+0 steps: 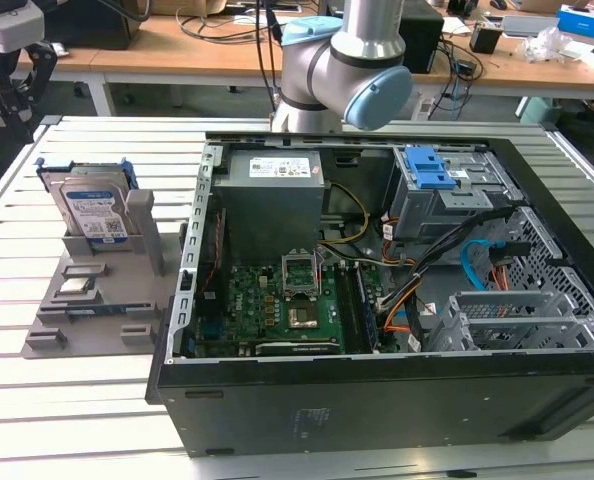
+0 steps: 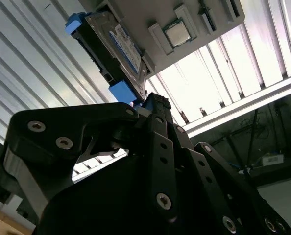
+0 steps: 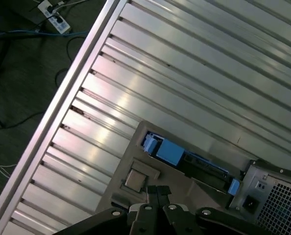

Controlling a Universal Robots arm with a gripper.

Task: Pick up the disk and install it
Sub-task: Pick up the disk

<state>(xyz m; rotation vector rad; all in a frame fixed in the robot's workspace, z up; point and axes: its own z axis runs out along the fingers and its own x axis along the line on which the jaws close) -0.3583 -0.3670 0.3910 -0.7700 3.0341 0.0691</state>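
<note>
**Step in hand (judged): approach to the pick.**

The gripper point(image 2: 153, 100) carries nothing. In both wrist views its fingertips stand close together. It hangs near the disk point(image 2: 117, 43) and, as far as the views show, apart from it.

The disk stands on edge in a slot of the grey holder point(image 1: 142, 235) at the exterior view's left, with the blue caddy around it. A processor chip point(image 2: 177, 33) lies in a recess of the same holder, just beside the disk; keep clear of it.

For a sound grasp:
- Spread the jaws wider than the disk's thin dimension.
- Centre them over the upper edge, square to the flat faces.
- Descend straight.
- Grip the metal body, not the blue tabs, which look likely to flex.

The open computer case point(image 1: 377, 400) lies right beside the holder, with its drive cage point(image 1: 417, 210) on the far side.
</note>
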